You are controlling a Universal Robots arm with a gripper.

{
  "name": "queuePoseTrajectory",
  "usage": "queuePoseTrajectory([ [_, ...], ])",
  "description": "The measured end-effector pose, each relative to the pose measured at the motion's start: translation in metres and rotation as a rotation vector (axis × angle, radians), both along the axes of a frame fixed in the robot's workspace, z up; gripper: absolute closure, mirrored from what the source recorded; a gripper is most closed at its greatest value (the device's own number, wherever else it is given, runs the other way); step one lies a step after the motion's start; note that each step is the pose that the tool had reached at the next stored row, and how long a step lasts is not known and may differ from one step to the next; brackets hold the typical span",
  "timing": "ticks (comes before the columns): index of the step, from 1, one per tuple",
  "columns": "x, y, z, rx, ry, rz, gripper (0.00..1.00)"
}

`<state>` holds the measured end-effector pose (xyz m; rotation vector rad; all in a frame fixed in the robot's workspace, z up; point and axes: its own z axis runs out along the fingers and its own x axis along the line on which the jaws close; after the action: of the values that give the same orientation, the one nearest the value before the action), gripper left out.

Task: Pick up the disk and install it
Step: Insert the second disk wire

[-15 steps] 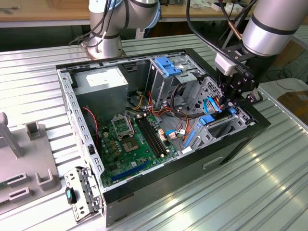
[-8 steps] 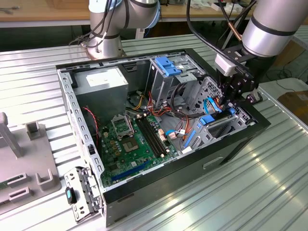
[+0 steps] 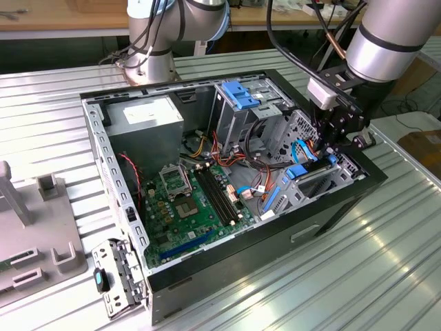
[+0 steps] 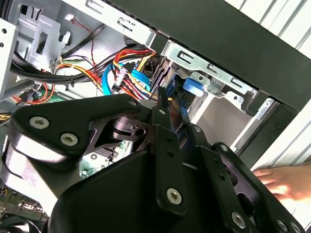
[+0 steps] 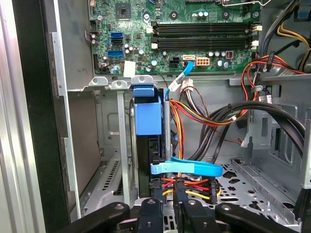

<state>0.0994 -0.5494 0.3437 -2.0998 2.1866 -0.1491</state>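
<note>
Exterior view first: the gripper (image 3: 335, 141) hangs inside the open computer case (image 3: 207, 272), at the corner on that view's right, just above the lower drive bay (image 3: 324, 181). The disk (image 3: 306, 169) shows there as a blue rail edge standing upright in the bay, directly under the fingertips.

From the first wrist view, the disk (image 5: 147, 145) stands on edge in its slot, with its bright blue carrier tab uppermost and its dark body below. The two black fingers (image 5: 150, 213) come in right at the end of the disk, close together with a narrow gap between them; whether they clamp the carrier or merely sit against it cannot be told. A flat blue cable (image 5: 187, 168) crosses just in front of the disk, beside a bundle of red, yellow and black wires (image 5: 189, 187). The green motherboard (image 5: 175, 29) lies beyond.

In the second wrist view a person's hand (image 4: 286, 180) rests outside the case wall.
</note>
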Motion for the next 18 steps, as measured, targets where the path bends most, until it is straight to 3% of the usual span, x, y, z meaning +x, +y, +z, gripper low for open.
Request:
queuePoseTrajectory([
  [3, 0.0, 0.0, -0.0001, 0.0001, 0.0, 0.0, 0.76],
  [6, 0.0, 0.0, 0.0066, 0.0002, -0.0001, 0.0, 0.76],
  [8, 0.0, 0.0, 0.0152, 0.0001, 0.0, 0.0, 0.76],
  [15, 0.0, 0.0, 0.0355, 0.0, 0.0, 0.0, 0.76],
  [18, 0.0, 0.0, 0.0362, 0.0002, 0.0, 0.0, 0.76],
])
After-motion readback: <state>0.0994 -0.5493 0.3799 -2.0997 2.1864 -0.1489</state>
